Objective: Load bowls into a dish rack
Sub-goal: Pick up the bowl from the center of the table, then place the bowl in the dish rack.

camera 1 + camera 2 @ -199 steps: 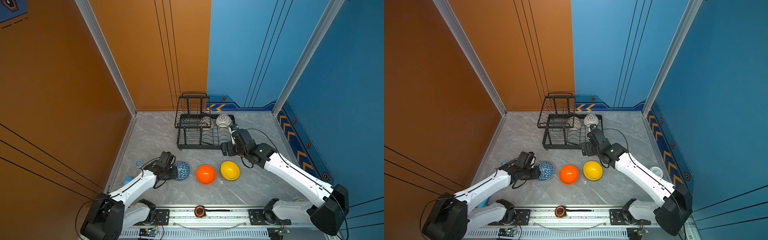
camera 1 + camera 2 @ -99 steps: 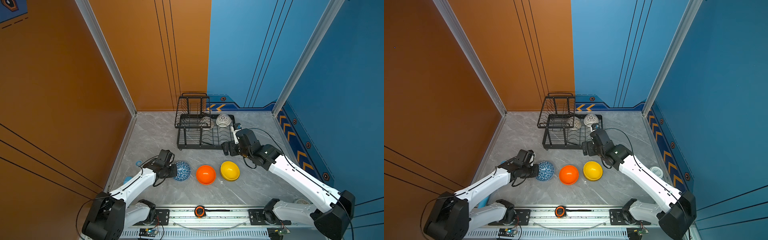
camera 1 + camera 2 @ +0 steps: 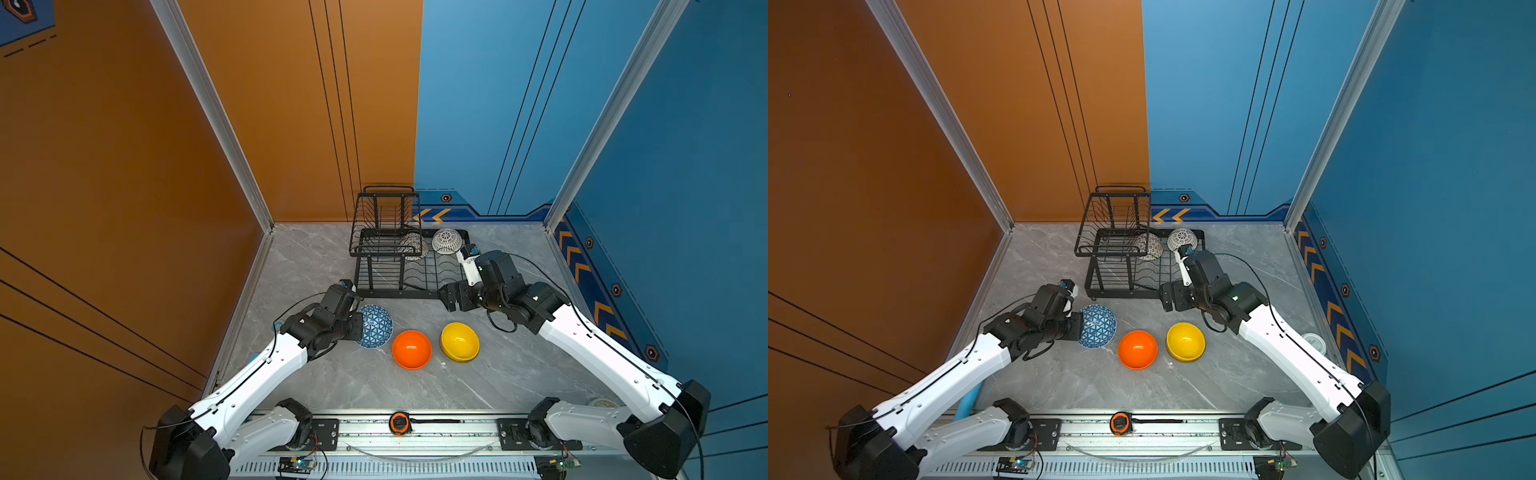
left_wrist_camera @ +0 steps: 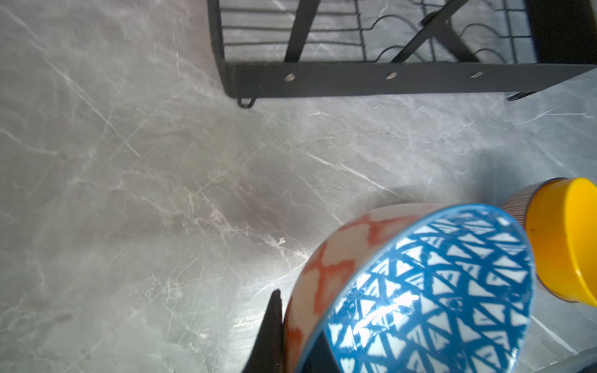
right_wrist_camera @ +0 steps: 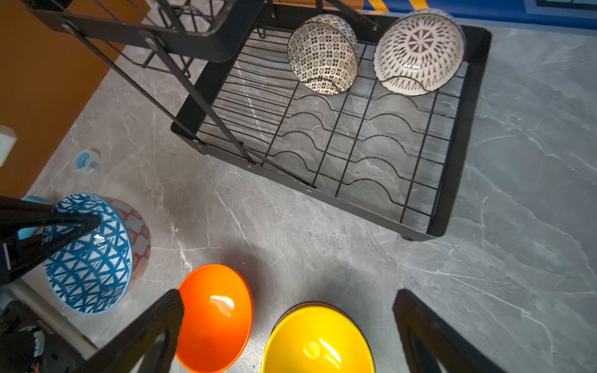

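Six bowls: two black-patterned white bowls (image 5: pixel 321 58) (image 5: pixel 416 51) on edge in the black wire dish rack (image 3: pixel 399 293); orange bowl (image 3: pixel 411 349) and yellow bowl (image 3: pixel 459 341) nested in a striped one on the grey table (image 3: pixel 316 257); left fingers (image 4: pixel 271 336) pinch the tilted blue triangle-patterned bowl (image 3: pixel 376 326) by its rim; right fingers (image 5: pixel 151 326) gape empty. Only wrist views show its red-white outside

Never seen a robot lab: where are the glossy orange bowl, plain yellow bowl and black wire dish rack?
Glossy orange bowl (image 3: pixel 411 350): in a top view, inner centre.
Plain yellow bowl (image 3: pixel 459 341): in a top view, inner centre.
Black wire dish rack (image 5: pixel 461 129): right wrist view, tray side wall.

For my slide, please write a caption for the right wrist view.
Two patterned bowls stand in the dish rack; left end effector grips the blue-white bowl.
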